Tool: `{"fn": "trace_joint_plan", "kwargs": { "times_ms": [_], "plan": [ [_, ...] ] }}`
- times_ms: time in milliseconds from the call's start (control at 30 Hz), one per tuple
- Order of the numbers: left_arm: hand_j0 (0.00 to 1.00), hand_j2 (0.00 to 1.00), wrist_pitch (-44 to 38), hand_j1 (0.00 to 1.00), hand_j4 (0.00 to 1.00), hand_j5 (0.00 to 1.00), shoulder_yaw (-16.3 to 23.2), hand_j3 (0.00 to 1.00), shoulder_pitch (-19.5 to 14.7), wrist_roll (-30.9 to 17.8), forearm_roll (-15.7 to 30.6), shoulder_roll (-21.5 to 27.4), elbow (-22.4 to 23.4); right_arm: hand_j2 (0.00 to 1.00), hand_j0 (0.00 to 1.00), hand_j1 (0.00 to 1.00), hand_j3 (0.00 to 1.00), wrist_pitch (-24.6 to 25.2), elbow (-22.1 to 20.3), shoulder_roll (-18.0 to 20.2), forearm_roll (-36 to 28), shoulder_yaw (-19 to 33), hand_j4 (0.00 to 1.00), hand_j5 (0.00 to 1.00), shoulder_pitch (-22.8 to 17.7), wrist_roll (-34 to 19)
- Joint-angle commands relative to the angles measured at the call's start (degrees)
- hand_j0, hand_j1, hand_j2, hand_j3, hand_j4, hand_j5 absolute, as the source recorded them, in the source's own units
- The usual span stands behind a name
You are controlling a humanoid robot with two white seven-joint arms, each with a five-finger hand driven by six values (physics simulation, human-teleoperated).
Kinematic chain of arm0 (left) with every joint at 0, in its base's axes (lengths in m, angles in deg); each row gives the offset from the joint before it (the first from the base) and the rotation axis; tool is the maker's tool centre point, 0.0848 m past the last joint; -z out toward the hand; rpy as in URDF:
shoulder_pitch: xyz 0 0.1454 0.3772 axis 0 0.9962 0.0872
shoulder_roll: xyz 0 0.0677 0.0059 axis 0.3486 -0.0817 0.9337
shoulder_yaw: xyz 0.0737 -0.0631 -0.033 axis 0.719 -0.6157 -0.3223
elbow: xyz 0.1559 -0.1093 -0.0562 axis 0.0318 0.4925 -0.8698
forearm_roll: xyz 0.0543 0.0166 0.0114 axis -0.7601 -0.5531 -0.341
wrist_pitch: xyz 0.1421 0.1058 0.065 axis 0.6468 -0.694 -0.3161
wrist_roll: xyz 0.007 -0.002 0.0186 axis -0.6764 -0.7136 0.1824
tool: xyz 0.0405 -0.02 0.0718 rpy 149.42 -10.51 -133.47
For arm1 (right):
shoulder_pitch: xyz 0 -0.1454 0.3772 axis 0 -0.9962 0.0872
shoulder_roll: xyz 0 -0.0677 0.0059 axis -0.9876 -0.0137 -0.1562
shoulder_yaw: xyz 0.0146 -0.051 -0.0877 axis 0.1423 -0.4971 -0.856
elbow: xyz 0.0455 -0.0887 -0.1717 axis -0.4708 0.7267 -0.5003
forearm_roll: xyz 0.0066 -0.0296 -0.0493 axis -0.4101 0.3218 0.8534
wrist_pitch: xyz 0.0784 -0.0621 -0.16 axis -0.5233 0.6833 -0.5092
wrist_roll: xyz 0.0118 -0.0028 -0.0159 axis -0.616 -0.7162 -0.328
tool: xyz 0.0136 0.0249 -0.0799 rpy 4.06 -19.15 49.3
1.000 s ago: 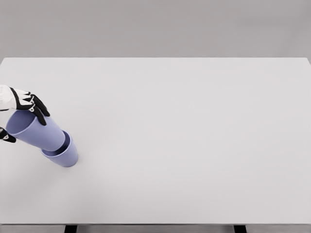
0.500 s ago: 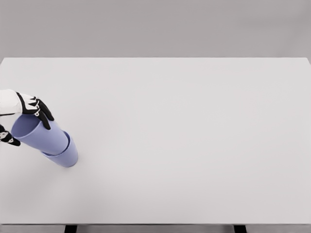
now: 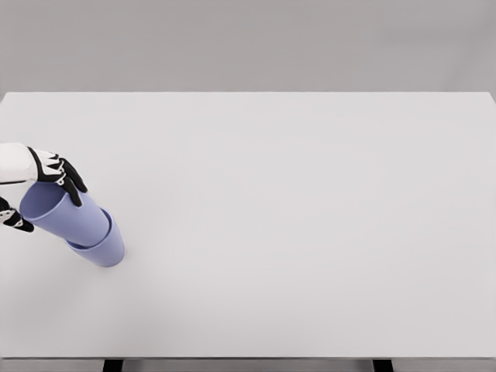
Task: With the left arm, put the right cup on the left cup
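Lavender plastic is making up both cups, which are sitting nested near the left edge of the white table (image 3: 310, 217). The lower cup (image 3: 105, 249) is standing on the tabletop, and only its rim and lower wall are showing. The upper cup (image 3: 66, 215) is sitting inside the lower cup and is leaning up and toward the left, with its open mouth facing the left edge of the picture.

The left hand (image 3: 39, 190) is entering from the left edge of the head view, wearing a white shell with black finger segments. Its fingers (image 3: 70, 182) are curling over the far side of the upper cup's rim, and a black thumb tip (image 3: 15, 221) is showing on the near side of the same rim. The hand is bracketing the rim from both sides; whether the digits are pressing on the plastic or standing just clear of it cannot be told from this view.

The right arm is not appearing anywhere in the picture.

Two dark table legs (image 3: 112, 364) are showing under the near edge of the tabletop, and a plain grey wall is filling the background
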Motion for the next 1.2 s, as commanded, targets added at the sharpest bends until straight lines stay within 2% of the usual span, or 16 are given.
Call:
{"fn": "trace_joint_plan", "kwargs": {
  "times_ms": [0, 167, 700, 833, 867, 933, 1167],
  "plan": [
    [0.62, 0.62, -0.17, 0.62, 0.62, 0.62, -0.29, 0.62, 0.0, -0.02, 0.38, 0.04, 0.18, 1.0, 1.0, 1.0, 1.0, -0.03, 0.0, 0.0, -0.01, -0.01, 1.0, 1.0, 0.0, -0.01],
    [0.62, 0.62, -0.17, 0.62, 0.62, 0.62, -0.2, 0.62, 0.09, -0.02, -0.23, -0.75, 1.5, 1.0, 1.0, 1.0, 1.0, -0.03, 0.0, 0.0, 0.07, -0.02, 1.0, 1.0, 0.0, -0.01],
    [0.63, 0.63, -0.17, 0.63, 0.63, 0.63, 0.06, 0.63, 0.71, -0.02, -1.02, -1.71, 1.85, 1.0, 1.0, 1.0, 1.0, -0.03, 0.0, 0.0, -0.01, -0.02, 1.0, 1.0, 0.0, -0.01],
    [0.66, 0.66, -0.17, 0.66, 0.66, 0.66, -0.02, 0.66, 0.71, -0.02, -1.02, -1.71, 1.85, 1.0, 1.0, 1.0, 1.0, 0.06, 0.0, 0.0, -0.01, -0.02, 1.0, 1.0, 0.0, -0.01],
    [0.71, 0.71, -0.17, 0.71, 0.71, 0.71, -0.02, 0.71, 0.71, -0.02, -1.02, -1.71, 1.85, 1.0, 1.0, 1.0, 1.0, -0.03, 0.0, 0.0, -0.01, 0.07, 1.0, 1.0, 0.0, -0.01],
    [0.75, 0.75, -0.17, 0.75, 0.75, 0.75, -0.02, 0.75, 0.8, -0.02, -1.46, -1.71, 1.76, 1.0, 1.0, 1.0, 1.0, -0.03, 0.0, 0.0, -0.01, -0.02, 1.0, 1.0, 0.0, -0.01],
    [0.81, 0.81, -0.17, 0.81, 0.81, 0.81, -0.02, 0.81, 0.8, -0.02, -1.46, -1.54, 1.76, 1.0, 1.0, 1.0, 1.0, -0.03, 0.0, 0.0, -0.01, -0.01, 1.0, 1.0, 0.0, -0.01]
  ]
}}
